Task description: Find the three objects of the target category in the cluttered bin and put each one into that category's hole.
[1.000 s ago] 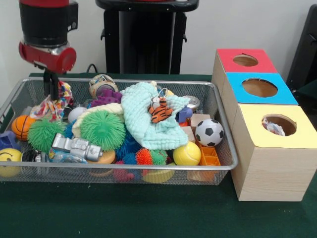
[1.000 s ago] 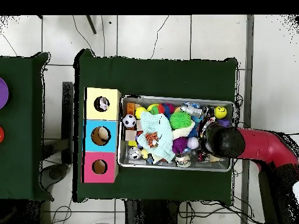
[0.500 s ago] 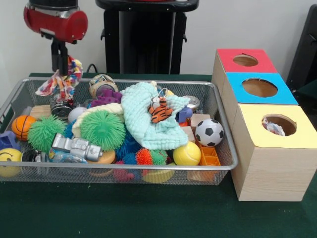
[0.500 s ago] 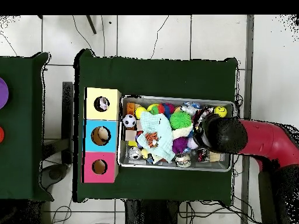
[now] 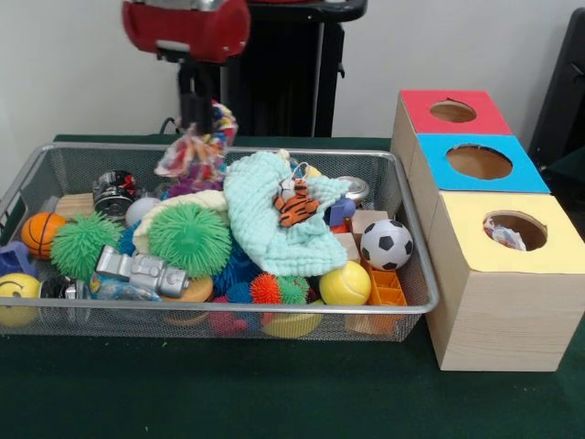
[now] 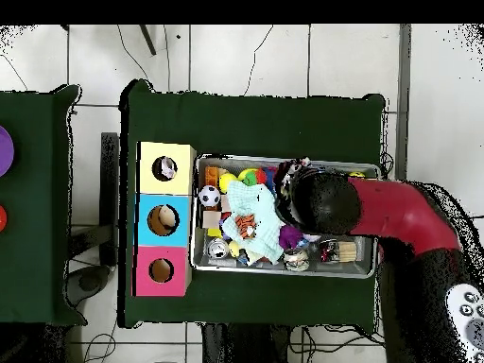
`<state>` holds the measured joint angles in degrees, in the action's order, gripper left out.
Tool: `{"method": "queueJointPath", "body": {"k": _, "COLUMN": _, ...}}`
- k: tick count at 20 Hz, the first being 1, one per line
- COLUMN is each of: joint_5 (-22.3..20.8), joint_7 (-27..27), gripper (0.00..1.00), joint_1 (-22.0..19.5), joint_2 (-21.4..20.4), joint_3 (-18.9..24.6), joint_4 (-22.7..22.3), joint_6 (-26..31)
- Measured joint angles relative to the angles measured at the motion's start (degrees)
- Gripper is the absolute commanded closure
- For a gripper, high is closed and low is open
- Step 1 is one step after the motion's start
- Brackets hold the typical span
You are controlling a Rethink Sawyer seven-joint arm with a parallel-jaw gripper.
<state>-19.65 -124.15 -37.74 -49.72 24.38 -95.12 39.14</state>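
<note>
Rope toy (image 5: 195, 146), multicoloured and knotted, hangs from the gripper (image 5: 196, 108), whose fingers are closed on its upper end. It is suspended above the wire bin (image 5: 413, 240), over the middle, well above a green spiky ball. The bin holds a green spiky ball (image 5: 189, 239), a soccer ball (image 5: 386, 244) and other clutter. Beside the bin stands a row of three boxes: red (image 5: 454, 112), blue (image 5: 480, 163) and yellow (image 5: 512, 230), each with a round hole on top.
</note>
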Motion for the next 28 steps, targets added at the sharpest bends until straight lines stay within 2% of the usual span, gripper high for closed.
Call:
{"method": "queueJointPath", "body": {"k": 9, "joint_5": 2.6, "joint_7": -1.1, "gripper": 1.0, "joint_1": 11.0, "joint_2": 0.1, "joint_3": -2.9, "joint_4": 0.1, "joint_6": -5.1}}
{"method": "queueJointPath", "body": {"k": 10, "joint_5": 3.2, "joint_7": -1.8, "gripper": 1.0, "joint_1": 13.6, "joint_2": 0.3, "joint_3": -4.1, "joint_4": 0.2, "joint_6": -6.0}}
{"method": "queueJointPath", "body": {"k": 13, "joint_5": 4.5, "joint_7": -3.4, "gripper": 1.0, "joint_1": 18.0, "joint_2": 0.6, "joint_3": -6.4, "joint_4": 0.6, "joint_6": -6.8}}
{"method": "queueJointPath", "body": {"k": 15, "joint_5": 6.5, "joint_7": -6.5, "gripper": 1.0, "joint_1": 24.1, "joint_2": 1.4, "joint_3": -9.7, "joint_4": 1.5, "joint_6": -7.1}}
{"method": "queueJointPath", "body": {"k": 18, "joint_5": 7.9, "joint_7": -9.1, "gripper": 1.0, "joint_1": 28.0, "joint_2": 2.3, "joint_3": -11.8, "joint_4": 2.3, "joint_6": -7.2}}
{"method": "queueJointPath", "body": {"k": 19, "joint_5": 9.5, "joint_7": -12.3, "gripper": 1.0, "joint_1": 32.2, "joint_2": 3.5, "joint_3": -14.2, "joint_4": 3.4, "joint_6": -7.3}}
{"method": "queueJointPath", "body": {"k": 26, "joint_5": 12.7, "joint_7": -20.8, "gripper": 1.0, "joint_1": 42.3, "joint_2": 8.0, "joint_3": -20.7, "joint_4": 6.8, "joint_6": -8.3}}
{"method": "queueJointPath", "body": {"k": 28, "joint_5": 12.9, "joint_7": -21.8, "gripper": 1.0, "joint_1": 43.5, "joint_2": 8.9, "joint_3": -21.7, "joint_4": 7.5, "joint_6": -8.6}}
